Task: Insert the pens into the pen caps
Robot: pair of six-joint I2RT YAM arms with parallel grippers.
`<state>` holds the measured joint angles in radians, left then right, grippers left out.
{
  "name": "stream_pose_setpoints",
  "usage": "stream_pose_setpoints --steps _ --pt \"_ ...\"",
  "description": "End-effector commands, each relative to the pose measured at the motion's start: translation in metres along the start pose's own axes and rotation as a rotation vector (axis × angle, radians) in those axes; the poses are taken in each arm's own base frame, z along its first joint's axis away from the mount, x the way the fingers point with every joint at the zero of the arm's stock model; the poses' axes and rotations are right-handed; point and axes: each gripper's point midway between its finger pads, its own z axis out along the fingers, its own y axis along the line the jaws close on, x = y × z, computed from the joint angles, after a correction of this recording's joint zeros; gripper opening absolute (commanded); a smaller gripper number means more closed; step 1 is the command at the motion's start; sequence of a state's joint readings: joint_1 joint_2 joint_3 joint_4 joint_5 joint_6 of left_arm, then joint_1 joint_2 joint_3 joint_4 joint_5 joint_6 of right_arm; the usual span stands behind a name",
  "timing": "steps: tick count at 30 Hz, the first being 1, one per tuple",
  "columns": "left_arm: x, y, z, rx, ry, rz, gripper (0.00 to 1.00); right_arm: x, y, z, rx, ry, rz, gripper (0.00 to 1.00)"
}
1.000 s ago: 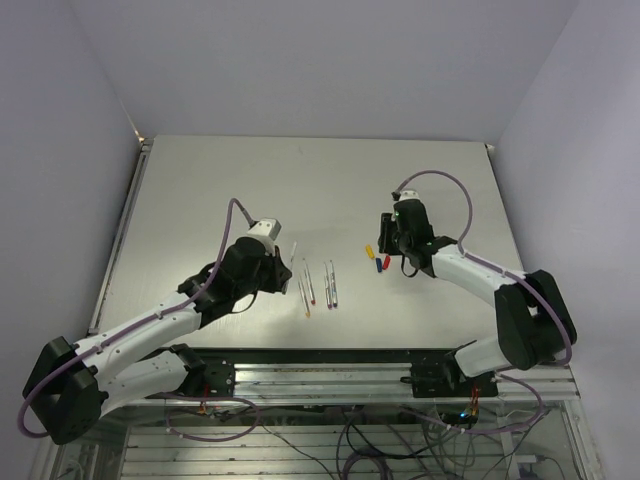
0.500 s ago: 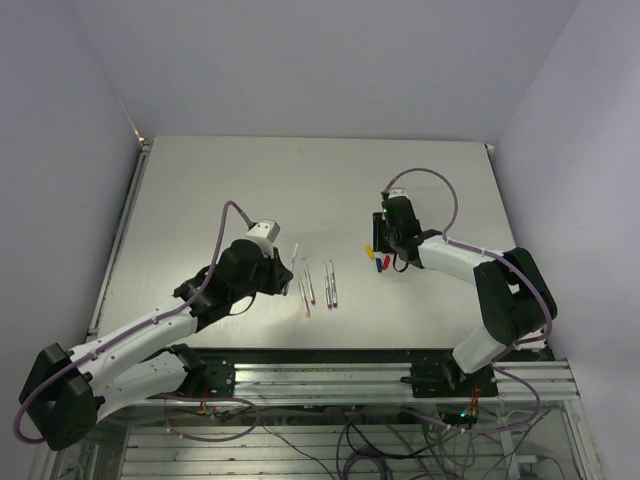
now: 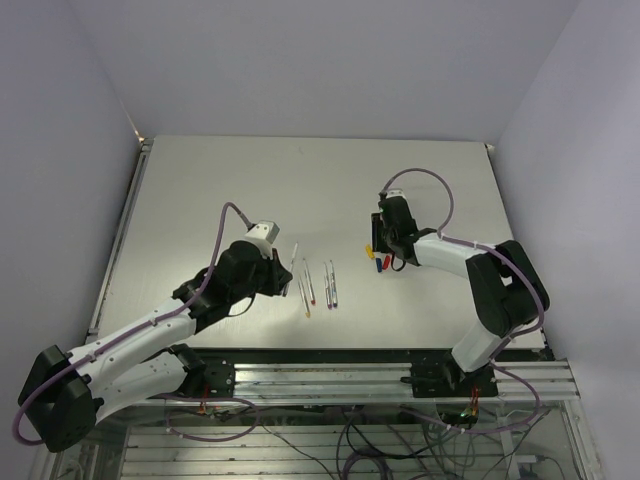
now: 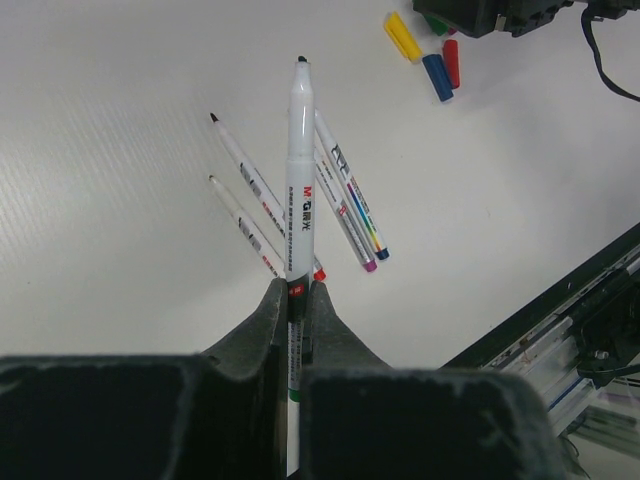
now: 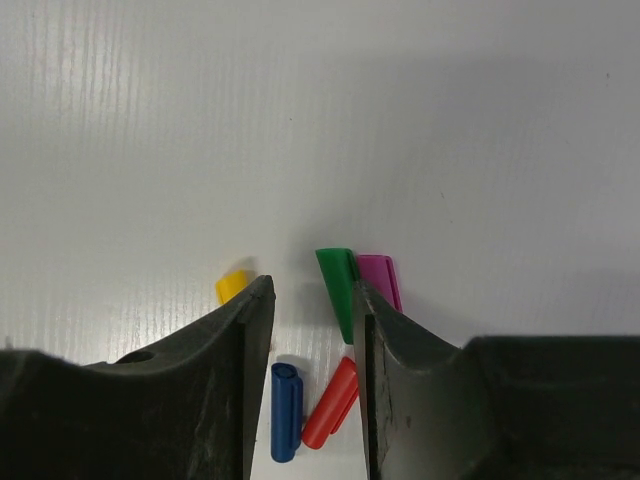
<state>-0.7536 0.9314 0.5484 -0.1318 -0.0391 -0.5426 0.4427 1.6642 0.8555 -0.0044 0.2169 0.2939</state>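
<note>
Since one pen is already off the counter [image 3: 200, 190], the top view reads as the matching step: the left fingers [image 3: 280, 267] carry a green pen [image 3: 293, 250] just left of four loose pens [image 3: 328, 285] lying side by side near the counter's middle. Right of these, the right fingers [image 3: 381, 243] hang low over the caps [image 3: 378, 264].

From the left wrist, the left fingers [image 4: 275, 310] are clamped on the green pen's lower barrel, its dark tip aimed away toward the caps.

From the right wrist, the right fingers [image 5: 250, 340] stand apart, holding nothing. The green cap [image 5: 337, 285] sits between them, against the right-hand finger; the purple cap [image 5: 380, 280] lies just outside it, the yellow cap [image 5: 231, 286] outside the other, the blue cap [image 5: 286, 410] and red cap [image 5: 332, 403] nearer the wrist.

The next move, I judge, is to close on the green cap alone, then lift it with its mouth turned toward the pen tip so the arms can meet.
</note>
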Motion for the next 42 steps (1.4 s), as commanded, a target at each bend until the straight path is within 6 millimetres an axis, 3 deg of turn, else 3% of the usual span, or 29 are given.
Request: stream_pose_setpoints --steps 1,17,34,42 --pt "-0.002 -0.004 0.0 0.021 -0.009 -0.006 0.07 -0.011 0.001 0.005 0.009 -0.03 -0.01 0.37" --pt "-0.001 0.004 -0.003 -0.019 -0.007 0.002 0.07 -0.002 -0.003 0.017 0.039 0.004 -0.007 0.37" --pt "0.001 0.01 -0.009 -0.042 -0.01 0.007 0.07 0.02 -0.006 0.012 0.048 0.062 0.038 0.32" --pt "-0.001 0.012 -0.012 -0.052 -0.015 0.015 0.07 0.032 -0.009 0.011 0.059 0.087 0.055 0.24"
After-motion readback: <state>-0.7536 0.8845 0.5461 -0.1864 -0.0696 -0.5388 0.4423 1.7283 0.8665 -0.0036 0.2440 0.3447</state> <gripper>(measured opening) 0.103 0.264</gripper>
